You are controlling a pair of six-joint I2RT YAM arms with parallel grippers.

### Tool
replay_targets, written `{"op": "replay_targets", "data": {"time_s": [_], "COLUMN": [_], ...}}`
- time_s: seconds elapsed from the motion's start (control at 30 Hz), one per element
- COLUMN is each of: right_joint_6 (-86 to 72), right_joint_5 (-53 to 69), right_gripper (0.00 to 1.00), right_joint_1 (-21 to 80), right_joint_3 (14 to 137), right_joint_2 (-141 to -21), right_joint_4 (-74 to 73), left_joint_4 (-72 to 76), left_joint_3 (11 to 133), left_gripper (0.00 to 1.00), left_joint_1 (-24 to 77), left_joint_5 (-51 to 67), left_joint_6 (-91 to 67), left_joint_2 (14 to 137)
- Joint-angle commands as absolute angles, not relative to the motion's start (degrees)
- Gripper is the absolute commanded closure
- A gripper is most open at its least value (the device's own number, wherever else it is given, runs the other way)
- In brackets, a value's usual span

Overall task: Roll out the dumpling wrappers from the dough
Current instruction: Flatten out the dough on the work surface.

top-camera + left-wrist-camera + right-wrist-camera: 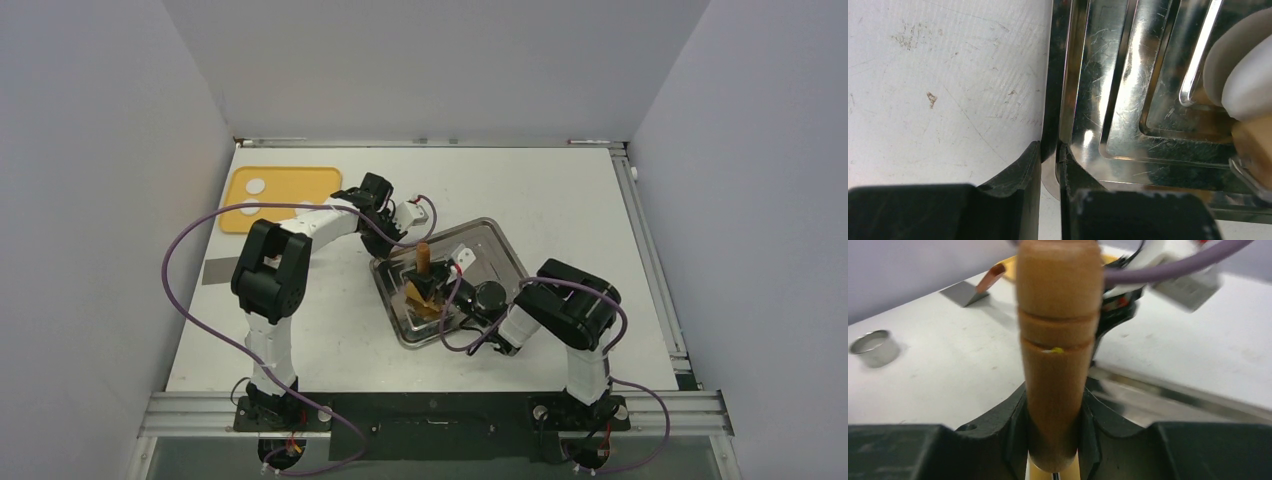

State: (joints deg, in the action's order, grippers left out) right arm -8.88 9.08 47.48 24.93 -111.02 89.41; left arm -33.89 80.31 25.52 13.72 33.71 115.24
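Note:
Three small white dough pieces (255,185) lie on a yellow mat (300,185) at the far left; no wide flattened wrapper shows. A metal tray (495,245) sits mid-table. My left gripper (380,243) is shut on the tray's left rim (1050,100), one finger outside and one inside, as the left wrist view shows (1049,152). My right gripper (428,288) is over the tray, shut on the wooden handle (423,256) of a tool held upright. In the right wrist view the jaws (1053,410) clamp the handle (1055,340), and a yellowish part shows below it.
A small shiny metal ring (875,347) and a flat grey scraper with a copper handle (970,290) lie on the white table left of the tray. The scraper also shows in the top view (215,270). White walls enclose the table on three sides.

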Motion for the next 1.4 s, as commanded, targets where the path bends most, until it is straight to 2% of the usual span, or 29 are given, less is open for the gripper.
{"op": "replay_targets", "data": {"time_s": [0.0,0.17,0.3,0.47,0.63,0.8,0.93,1.03,1.17,1.37], "right_joint_6": [-14.67,-13.63,-8.38,-7.72,-5.92,-3.02,1.9,2.83,-2.04,-6.28], "right_joint_5": [8.59,11.05,14.79,21.99,24.04,24.28,21.48,20.15,19.41,13.52], "right_gripper": [0.92,0.92,0.92,0.92,0.92,0.92,0.92,0.92,0.92,0.92], "right_joint_1": [51.55,48.97,48.67,45.73,43.41,42.76,43.05,42.31,41.63,47.57], "right_joint_3": [16.19,16.93,23.0,31.44,36.89,35.83,32.71,30.6,27.61,19.85], "right_joint_2": [-119.65,-111.16,-99.02,-93.45,-96.06,-100.59,-103.64,-108.54,-114.06,-115.48], "right_joint_4": [99.94,95.24,81.3,78.33,77.45,75.2,73.59,77.9,83.92,87.65], "left_joint_4": [-37.76,-37.79,-37.93,-37.92,-37.97,-38.02,-38.21,-38.16,-38.26,-38.41], "left_joint_3": [77.17,77.17,77.26,77.26,77.35,77.44,77.54,77.61,77.61,77.76], "left_gripper": [1.0,1.0,1.0,1.0,1.0,1.0,1.0,1.0,1.0,1.0], "left_joint_1": [26.28,26.28,26.28,26.28,26.28,26.28,26.28,26.28,26.2,26.19], "left_joint_5": [14.25,14.33,14.39,14.33,14.4,14.47,14.51,14.49,14.63,14.59], "left_joint_6": [33.9,33.93,33.93,33.93,33.93,33.93,33.93,33.93,33.93,33.93], "left_joint_2": [121.82,121.82,121.81,121.9,121.85,121.98,122.06,122.08,122.08,122.23]}}
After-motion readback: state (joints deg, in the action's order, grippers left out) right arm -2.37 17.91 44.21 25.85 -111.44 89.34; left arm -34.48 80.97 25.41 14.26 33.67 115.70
